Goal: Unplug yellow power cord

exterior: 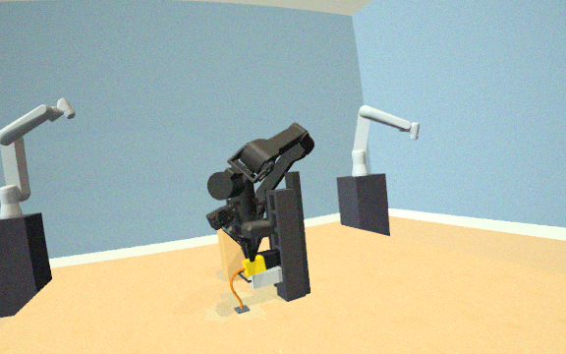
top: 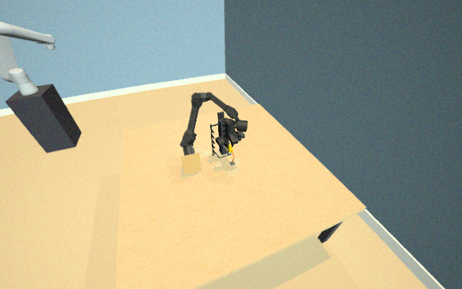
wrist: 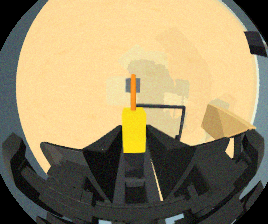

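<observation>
The dark power strip (exterior: pixel 290 236) (top: pixel 216 138) stands upright on the table. The yellow plug (exterior: pixel 254 265) (wrist: pixel 134 129) (top: pixel 229 148) sits at its lower end, above a pale grey block (exterior: pixel 266 278). An orange cord (exterior: pixel 234 287) (wrist: pixel 133 92) (top: pixel 233 157) curves from the plug down to a small grey end piece (exterior: pixel 242 309) on the table. My gripper (exterior: pixel 254 256) (wrist: pixel 134 141) (top: pixel 228 145) comes down from above and is shut on the yellow plug. In the wrist view the plug shows between the two dark fingers. I cannot tell whether the plug is still seated in the strip.
A tan block (top: pixel 191 164) (exterior: pixel 226 256) holds my arm's base beside the strip. Two white arms on dark pedestals (exterior: pixel 14 263) (exterior: pixel 364 203) stand far off to the left and right. The table's edge (top: pixel 335 218) lies to the right.
</observation>
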`<state>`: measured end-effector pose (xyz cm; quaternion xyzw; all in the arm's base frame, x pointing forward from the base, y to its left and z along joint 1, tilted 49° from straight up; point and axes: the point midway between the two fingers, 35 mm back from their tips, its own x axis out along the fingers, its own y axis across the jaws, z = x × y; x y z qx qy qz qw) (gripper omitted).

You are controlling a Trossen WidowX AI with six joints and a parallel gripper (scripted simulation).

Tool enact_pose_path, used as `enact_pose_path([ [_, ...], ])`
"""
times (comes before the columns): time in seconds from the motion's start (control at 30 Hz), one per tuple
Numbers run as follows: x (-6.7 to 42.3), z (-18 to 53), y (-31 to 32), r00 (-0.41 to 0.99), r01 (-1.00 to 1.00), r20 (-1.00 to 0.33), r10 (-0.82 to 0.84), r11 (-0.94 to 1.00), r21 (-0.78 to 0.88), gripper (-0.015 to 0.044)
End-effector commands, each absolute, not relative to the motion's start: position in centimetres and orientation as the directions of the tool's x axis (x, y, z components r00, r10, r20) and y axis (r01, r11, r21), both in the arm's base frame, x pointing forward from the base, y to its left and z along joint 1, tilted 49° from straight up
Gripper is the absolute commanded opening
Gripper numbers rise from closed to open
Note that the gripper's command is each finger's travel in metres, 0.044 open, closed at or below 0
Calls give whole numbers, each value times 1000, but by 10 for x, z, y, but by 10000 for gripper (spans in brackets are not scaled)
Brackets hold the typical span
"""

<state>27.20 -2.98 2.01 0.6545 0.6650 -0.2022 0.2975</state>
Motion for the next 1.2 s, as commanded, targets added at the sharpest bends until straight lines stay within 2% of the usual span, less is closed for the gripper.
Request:
enact_pose_path([
  [0.0, 274, 15, -36, 35, 991, -665, 746, 61, 121, 0],
  [0.6, 280, -4, -56, 36, 991, -666, 745, 59, 120, 0],
  [1.03, 277, 0, -48, 37, 991, -661, 749, 56, 118, 341],
  [1.17, 281, -10, -62, 37, 991, -663, 748, 56, 118, 440],
])
